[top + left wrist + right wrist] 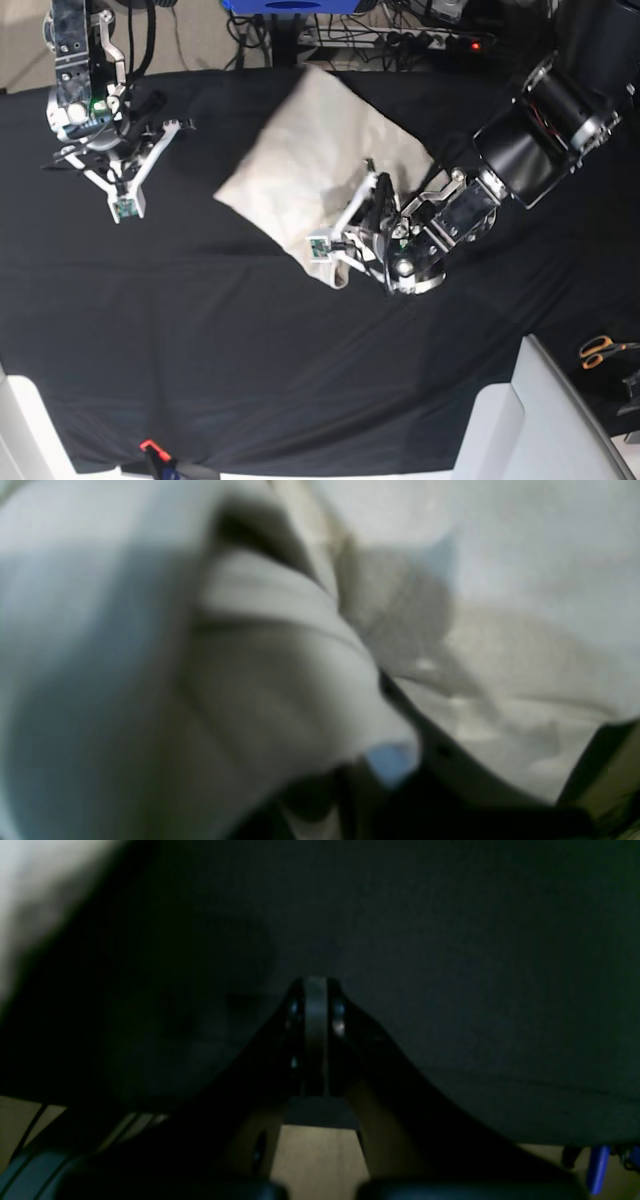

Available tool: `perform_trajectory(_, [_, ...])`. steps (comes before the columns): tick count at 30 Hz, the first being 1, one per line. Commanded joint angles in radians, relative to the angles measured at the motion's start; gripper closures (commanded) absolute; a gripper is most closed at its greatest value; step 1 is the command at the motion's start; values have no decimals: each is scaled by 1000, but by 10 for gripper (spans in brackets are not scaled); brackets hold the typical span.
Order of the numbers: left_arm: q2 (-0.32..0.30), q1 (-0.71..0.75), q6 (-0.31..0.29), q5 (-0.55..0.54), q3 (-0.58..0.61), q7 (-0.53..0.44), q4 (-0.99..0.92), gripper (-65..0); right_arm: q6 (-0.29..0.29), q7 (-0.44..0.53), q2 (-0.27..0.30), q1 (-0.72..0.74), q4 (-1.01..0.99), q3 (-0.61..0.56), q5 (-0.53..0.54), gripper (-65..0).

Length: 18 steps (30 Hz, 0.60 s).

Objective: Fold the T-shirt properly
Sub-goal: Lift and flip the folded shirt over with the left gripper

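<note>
A: Garment count?
B: One. A single cream T-shirt [310, 170], partly folded into a rough slab, lying on the black table cloth [250, 340] a bit above the middle of the base view, its long axis running from upper right down to lower left.
A: Arms?
B: Two. The left gripper [350, 235] is at the shirt's lower right edge, right against the fabric. The right gripper [128, 195] is far off near the cloth's upper left, well apart from the shirt.
A: Left one holding anything?
B: Yes, pinched on shirt fabric. The left wrist view is blurry, but cream cloth [280, 680] is bunched up close between the jaws and fills most of the frame.
A: Right one?
B: Clenched on nothing. The right wrist view shows the two fingers [316, 1030] pressed flat together over bare black cloth [450, 965].
A: Anything else to count?
B: One pair of orange-handled scissors [600, 350] at the right edge, on the cloth. One small orange-red object [150, 447] at the cloth's bottom edge; can't tell what it is. One blue item [290, 5] past the top edge, among cables.
A: Neck label?
B: Not visible from here.
</note>
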Motion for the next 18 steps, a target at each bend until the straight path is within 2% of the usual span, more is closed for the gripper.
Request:
perform_trajectory(1, [-6,-46,13,57,5,25,6,0,-4,15,3,6,17,4,-3,-2])
perform_trajectory(5, [25,-82,13,133,21,19,6,0,-4,15,3,6,17,3,-3,-2])
perform_trajectory(11, [111,-75,13,285,24,1,14,0,-4,15,-21,10,17,4,-6,-2])
perform_trajectory(18, [181,-74,13,316,24,-26,6,0,-4,15,-24,10,15,4,-6,-2])
